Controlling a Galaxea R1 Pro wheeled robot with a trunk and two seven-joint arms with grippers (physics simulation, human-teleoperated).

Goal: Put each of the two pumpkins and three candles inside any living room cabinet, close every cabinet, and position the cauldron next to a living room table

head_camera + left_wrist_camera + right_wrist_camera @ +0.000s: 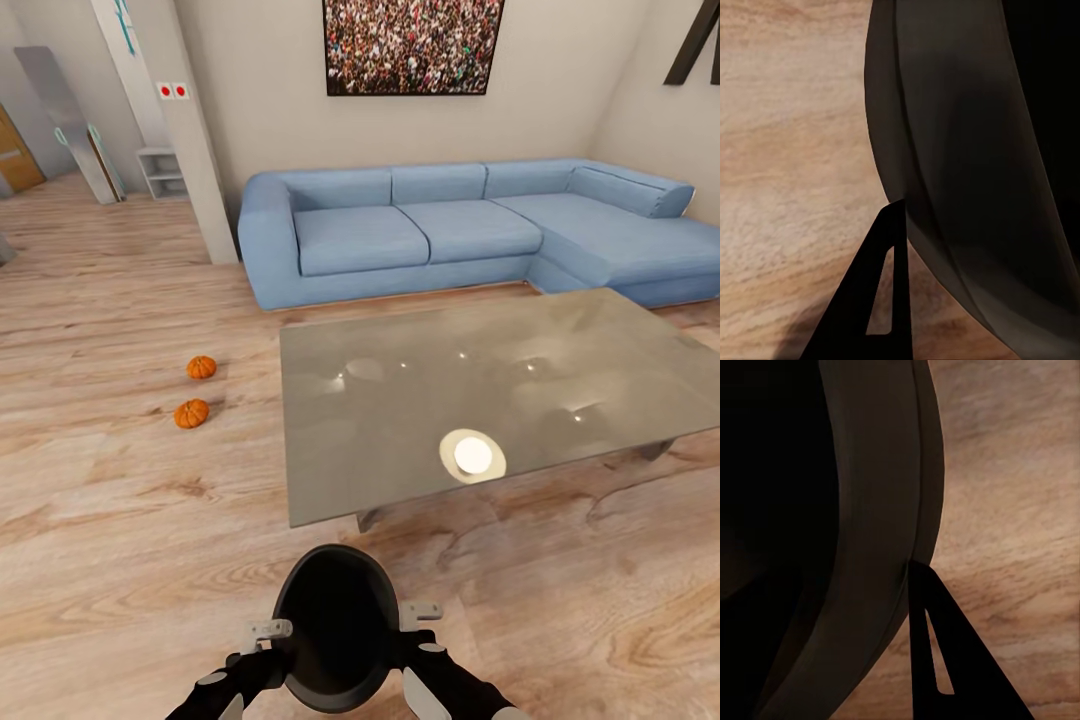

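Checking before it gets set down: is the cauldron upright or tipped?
Upright. In the head view the cauldron shows its round open mouth facing up, gripped between the left gripper and right gripper.

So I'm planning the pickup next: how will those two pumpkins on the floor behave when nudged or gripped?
The nearer pumpkin and the farther pumpkin look round, so a nudge would probably roll them across the smooth wood floor. Their ribbed skin may give some grip, but a curved body could slip from a pinch. They look small, so likely light.

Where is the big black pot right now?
In the head view the cauldron sits low in the middle, between the left gripper and right gripper, above the wooden floor just short of the glass table.
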